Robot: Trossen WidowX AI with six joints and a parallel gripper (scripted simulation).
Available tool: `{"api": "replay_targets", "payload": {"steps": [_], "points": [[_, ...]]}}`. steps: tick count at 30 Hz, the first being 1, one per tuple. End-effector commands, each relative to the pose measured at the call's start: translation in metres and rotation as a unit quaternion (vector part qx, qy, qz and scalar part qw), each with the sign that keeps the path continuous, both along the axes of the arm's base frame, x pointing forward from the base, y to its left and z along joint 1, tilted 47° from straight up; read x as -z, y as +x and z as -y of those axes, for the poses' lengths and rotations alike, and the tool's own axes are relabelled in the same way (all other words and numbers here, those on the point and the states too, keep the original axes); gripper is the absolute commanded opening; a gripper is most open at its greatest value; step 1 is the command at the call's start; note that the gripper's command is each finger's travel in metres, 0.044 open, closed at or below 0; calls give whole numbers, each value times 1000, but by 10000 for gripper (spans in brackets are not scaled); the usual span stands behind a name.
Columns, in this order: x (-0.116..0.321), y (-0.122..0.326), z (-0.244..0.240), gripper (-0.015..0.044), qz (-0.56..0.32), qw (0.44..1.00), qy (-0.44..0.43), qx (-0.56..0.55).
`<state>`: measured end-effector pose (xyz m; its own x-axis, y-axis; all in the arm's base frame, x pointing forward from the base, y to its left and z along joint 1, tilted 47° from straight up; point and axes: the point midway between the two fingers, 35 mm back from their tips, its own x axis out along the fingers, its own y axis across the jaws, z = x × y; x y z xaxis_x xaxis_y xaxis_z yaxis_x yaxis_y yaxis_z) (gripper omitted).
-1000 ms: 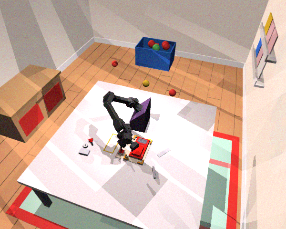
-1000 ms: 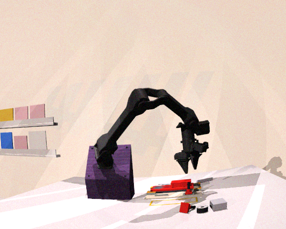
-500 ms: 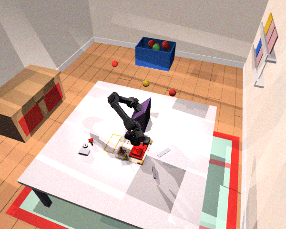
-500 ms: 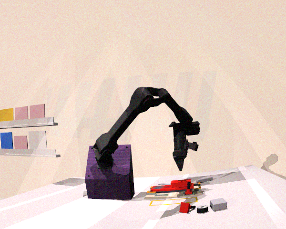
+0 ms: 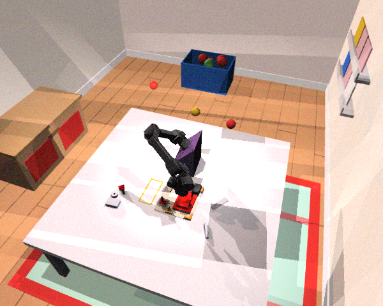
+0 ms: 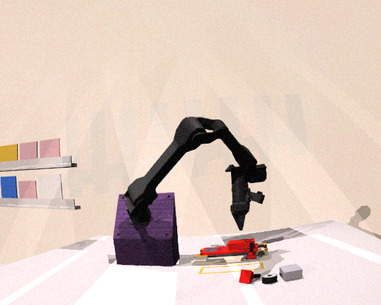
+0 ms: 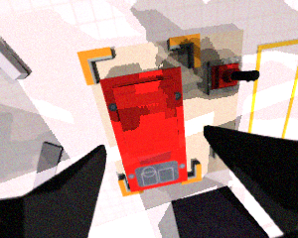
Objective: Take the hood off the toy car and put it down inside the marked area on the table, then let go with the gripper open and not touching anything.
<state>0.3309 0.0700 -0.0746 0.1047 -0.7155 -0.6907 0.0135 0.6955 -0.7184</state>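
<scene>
The red toy car [image 5: 177, 208] [image 6: 213, 251] [image 7: 176, 161] lies on a beige board [image 5: 158, 208] [image 7: 230, 41] with orange corner brackets. Its raised red block [image 5: 184, 201] [image 6: 238, 244] [image 7: 151, 119], which looks like the hood, is on the car. The marked area [image 5: 156, 192] [image 6: 200, 270] [image 7: 282, 43] is a yellow outline beside the board, with nothing in it. My gripper [image 6: 240, 229] [image 7: 155, 139] is open and empty, pointing down above the car. In the wrist view its fingertips appear on either side of the red body. In the top view the hand hides the fingertips.
A red part [image 5: 162, 200] [image 7: 223, 76] with a black handle stands on the board. A grey block [image 5: 112, 203] [image 6: 291, 272], a dark ring [image 5: 114, 194] [image 6: 269, 279] and a red piece [image 5: 121, 187] [image 6: 246, 276] lie beyond the marked area. Grey bars [image 5: 219, 203] [image 7: 10, 55] lie across from them.
</scene>
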Motion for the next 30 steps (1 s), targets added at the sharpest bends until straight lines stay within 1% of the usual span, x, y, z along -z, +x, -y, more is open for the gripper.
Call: {"api": "replay_targets", "payload": {"steps": [1, 30], "points": [[4, -1, 4, 440, -4, 1000, -3, -1], [21, 2, 21, 440, -4, 1000, -3, -1]]}}
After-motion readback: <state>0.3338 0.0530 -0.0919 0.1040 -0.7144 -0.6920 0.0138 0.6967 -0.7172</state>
